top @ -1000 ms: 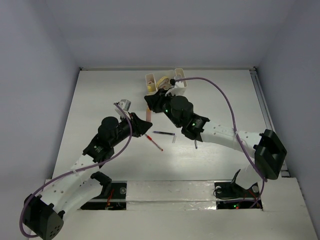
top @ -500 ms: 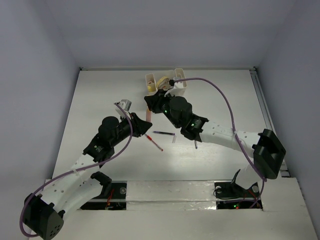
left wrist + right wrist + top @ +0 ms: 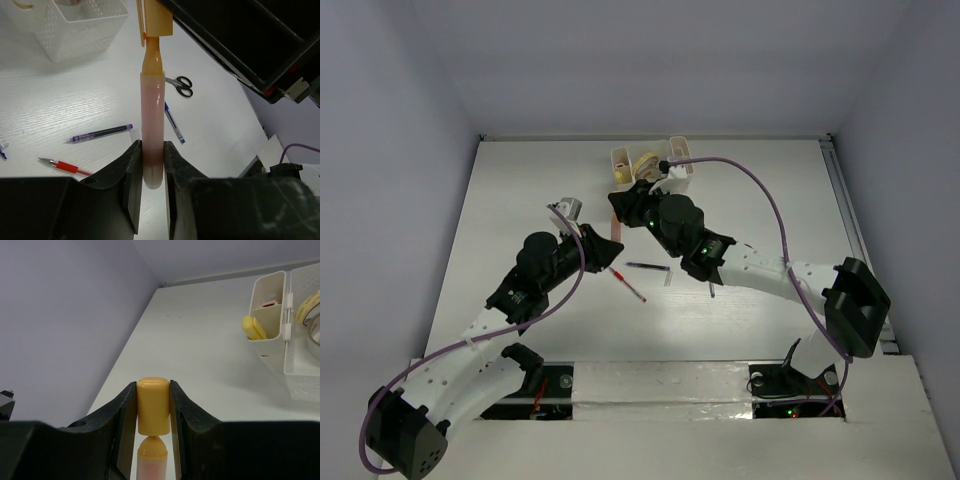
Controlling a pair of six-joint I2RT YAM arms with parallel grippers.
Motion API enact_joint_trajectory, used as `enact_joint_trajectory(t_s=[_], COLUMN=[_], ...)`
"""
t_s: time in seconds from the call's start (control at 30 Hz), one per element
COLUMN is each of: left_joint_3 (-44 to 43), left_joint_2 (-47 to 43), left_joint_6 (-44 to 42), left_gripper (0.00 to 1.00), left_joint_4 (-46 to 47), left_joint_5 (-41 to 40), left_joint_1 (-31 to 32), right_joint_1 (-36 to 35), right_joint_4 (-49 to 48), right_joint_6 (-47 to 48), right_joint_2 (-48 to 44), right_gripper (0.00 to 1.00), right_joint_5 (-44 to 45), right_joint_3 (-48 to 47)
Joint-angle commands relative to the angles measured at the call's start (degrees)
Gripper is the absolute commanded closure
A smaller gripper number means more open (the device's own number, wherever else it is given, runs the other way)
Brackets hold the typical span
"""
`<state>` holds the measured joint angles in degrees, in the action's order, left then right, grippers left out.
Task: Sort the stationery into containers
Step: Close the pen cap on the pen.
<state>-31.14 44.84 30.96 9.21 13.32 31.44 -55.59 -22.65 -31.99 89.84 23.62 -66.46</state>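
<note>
A pink stubby stick [image 3: 152,120] is held in the air between both arms, above the table's middle. My left gripper [image 3: 152,165] is shut on its lower barrel. Its yellow cap [image 3: 153,410] sits on the stick's tip, with my right gripper [image 3: 152,387] shut on it. From above, the two grippers meet near the pink stick [image 3: 613,232], the left gripper [image 3: 603,250] below it and the right gripper [image 3: 623,208] above. The white organizer [image 3: 682,150] stands at the back. Its side compartment [image 3: 270,300] holds yellow sticks [image 3: 254,327].
On the table lie a red pen [image 3: 65,166], a purple pen [image 3: 100,133], a blue pen [image 3: 172,120] and black-handled scissors [image 3: 181,85]. A tape roll [image 3: 311,310] sits in the organizer's middle compartment. The right arm's cable [image 3: 770,200] loops over the table.
</note>
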Motion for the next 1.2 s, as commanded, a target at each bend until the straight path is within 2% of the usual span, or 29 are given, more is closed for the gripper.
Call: enact_joint_trajectory(t_s=[0.0, 0.4, 1.17], left_joint_3=[-3.14, -4.2, -4.28], left_joint_2=[0.07, 1.13, 4.82], left_joint_6=[-0.02, -0.72, 1.03], left_gripper=[1.0, 1.0, 1.0], left_joint_4=[4.15, 5.73, 9.25], left_joint_5=[-0.93, -4.36, -0.49], left_joint_1=[0.02, 0.02, 0.02], right_joint_1=[-0.66, -1.8, -1.8], right_joint_4=[-4.5, -5.73, -9.78], right_joint_6=[-1.32, -3.26, 1.67], right_joint_2=[-0.46, 0.42, 0.42], right_gripper=[0.84, 0.85, 0.85], right_joint_5=[0.82, 0.38, 0.73], right_joint_3=[1.59, 3.61, 5.02])
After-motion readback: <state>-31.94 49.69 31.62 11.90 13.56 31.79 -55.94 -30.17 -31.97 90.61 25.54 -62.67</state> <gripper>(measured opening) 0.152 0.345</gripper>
